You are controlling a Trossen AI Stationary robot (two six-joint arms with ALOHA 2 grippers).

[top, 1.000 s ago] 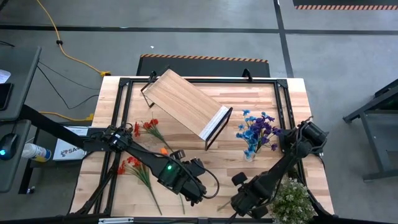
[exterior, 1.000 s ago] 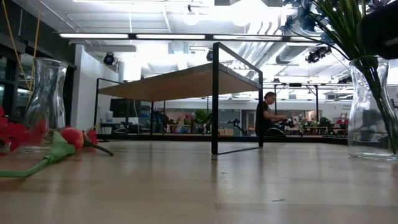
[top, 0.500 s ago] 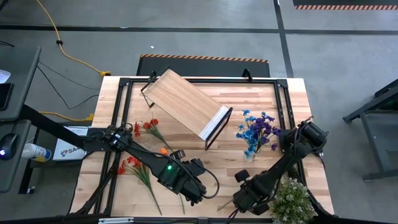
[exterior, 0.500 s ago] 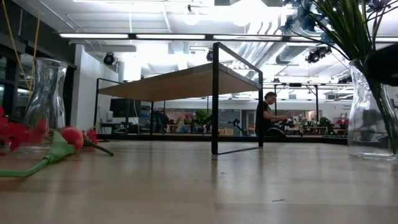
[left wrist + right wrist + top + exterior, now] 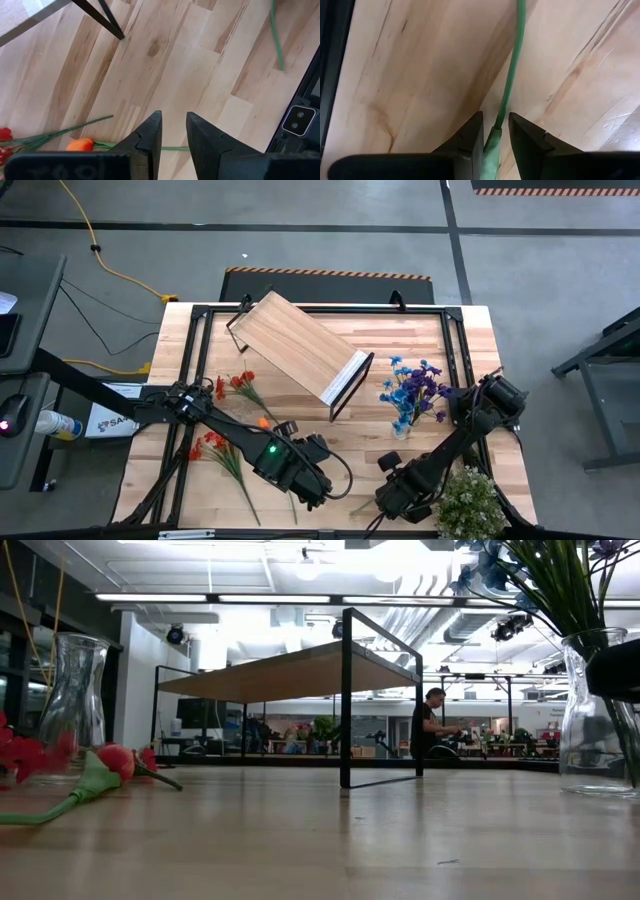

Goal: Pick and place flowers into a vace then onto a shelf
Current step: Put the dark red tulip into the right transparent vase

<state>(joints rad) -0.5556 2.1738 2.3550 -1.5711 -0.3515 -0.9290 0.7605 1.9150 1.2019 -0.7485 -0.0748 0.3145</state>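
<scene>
My right claw (image 5: 494, 131) is slightly open around a green flower stem (image 5: 512, 75) lying low along the worktop (image 5: 420, 65) near its front edge, and I judge it light, thin and bendy, best gripped mid-stem; my left claw (image 5: 173, 131) waits slightly parted, empty.

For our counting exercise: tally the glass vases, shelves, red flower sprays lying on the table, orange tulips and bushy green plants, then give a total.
Glass vases: 2
Shelf: 1
Red flower sprays: 2
Orange tulip: 1
Bushy green plant: 1
Total: 7
</scene>
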